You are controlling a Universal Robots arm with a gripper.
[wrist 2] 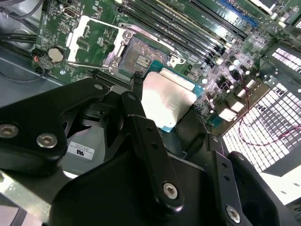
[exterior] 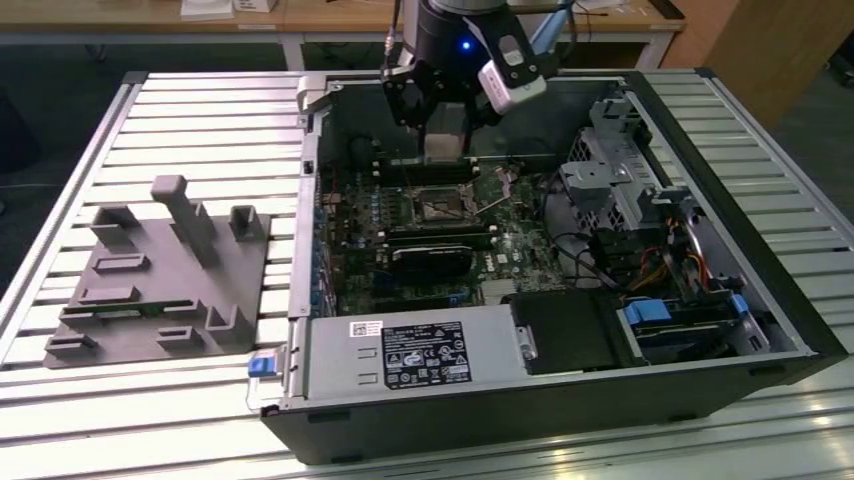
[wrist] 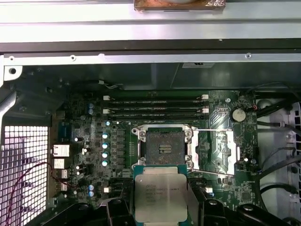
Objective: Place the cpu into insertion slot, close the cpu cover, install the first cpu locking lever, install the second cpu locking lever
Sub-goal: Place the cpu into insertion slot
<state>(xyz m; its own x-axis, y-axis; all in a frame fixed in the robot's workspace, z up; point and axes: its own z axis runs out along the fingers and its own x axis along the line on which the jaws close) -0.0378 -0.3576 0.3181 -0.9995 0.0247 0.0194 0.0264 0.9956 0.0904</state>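
Note:
My gripper (wrist 2: 167, 107) is shut on the cpu (wrist 2: 165, 96), a flat square chip with a dull silver top and a green edge, gripped by two opposite sides. In the first wrist view the cpu (wrist: 160, 197) hangs just short of the insertion slot (wrist: 164, 147), a dark square socket with a silvery rim that lies bare. The cpu cover (wrist: 225, 150) is swung open and lies beside the slot. Thin wire locking levers (wrist: 212, 130) stick out alongside the cover. In the exterior view the gripper (exterior: 445, 135) hovers over the motherboard, a little behind the insertion slot (exterior: 441, 205).
The open computer case (exterior: 787, 330) lies on a slatted metal table. Long black memory slots (wrist: 155, 106) run beside the socket. A black graphics card (exterior: 434, 255), a power supply (exterior: 414, 355) and a drive cage (exterior: 614, 170) crowd the case. A grey fixture block (exterior: 160, 275) sits at the exterior view's left.

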